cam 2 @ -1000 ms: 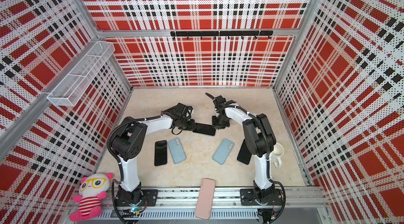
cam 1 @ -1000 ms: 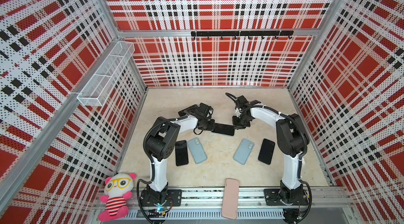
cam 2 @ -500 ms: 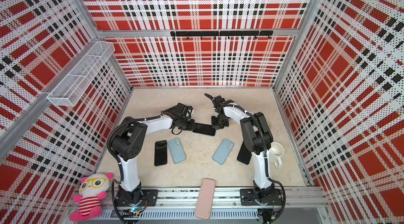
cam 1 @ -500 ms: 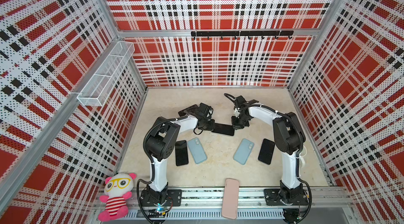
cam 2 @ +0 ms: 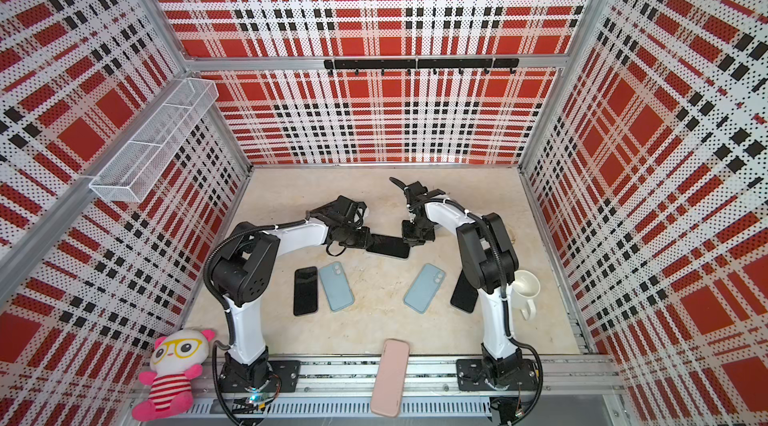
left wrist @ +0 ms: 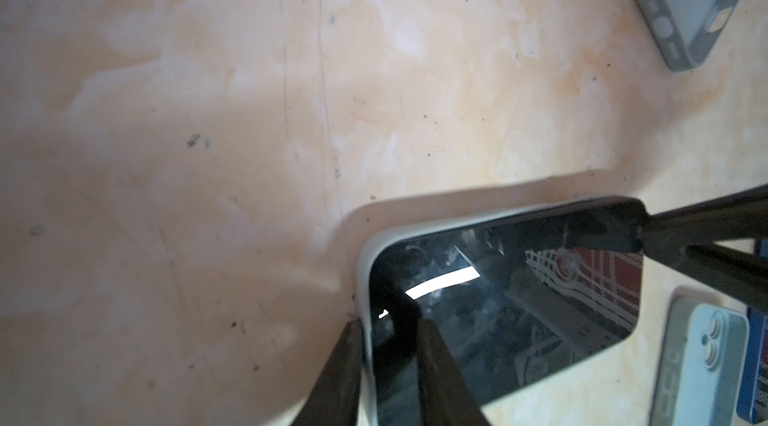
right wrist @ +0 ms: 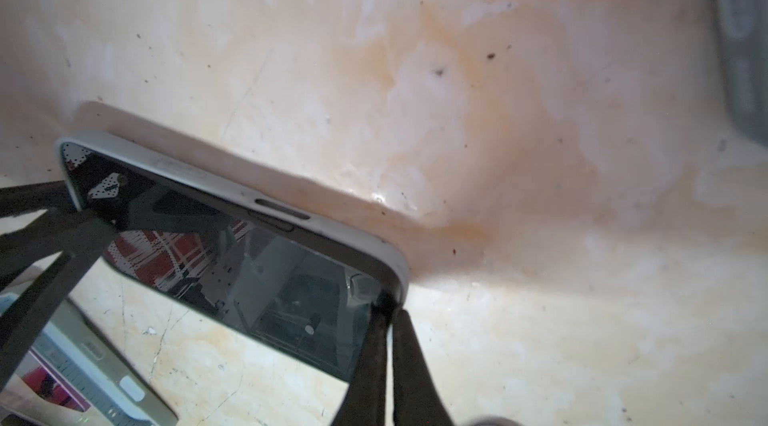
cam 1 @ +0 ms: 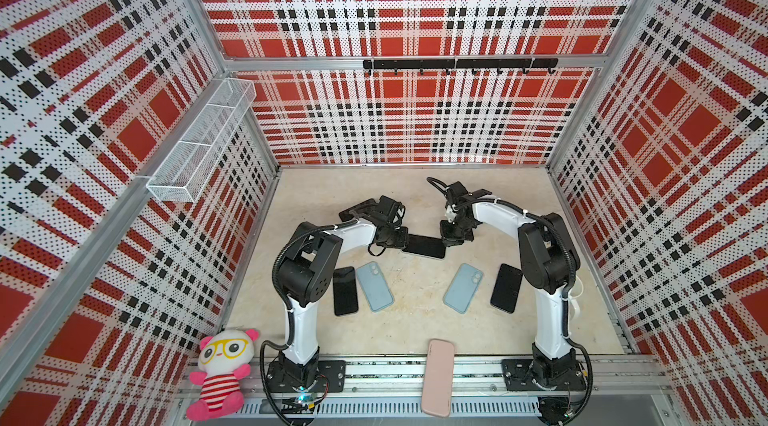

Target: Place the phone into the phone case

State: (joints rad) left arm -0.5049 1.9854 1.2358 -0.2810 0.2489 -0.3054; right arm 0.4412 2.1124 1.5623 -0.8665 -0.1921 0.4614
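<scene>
At mid-table the phone (cam 1: 424, 246) lies in its pale phone case (left wrist: 363, 278). Your left gripper (cam 1: 404, 239) straddles the left rim; your right gripper (cam 1: 448, 242) is closed at the right corner. Pulling may peel the rim off.

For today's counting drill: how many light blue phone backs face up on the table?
2. One blue back lies left of centre, beside a black phone; the other right of centre, beside another black phone. The arms may hide more.
</scene>
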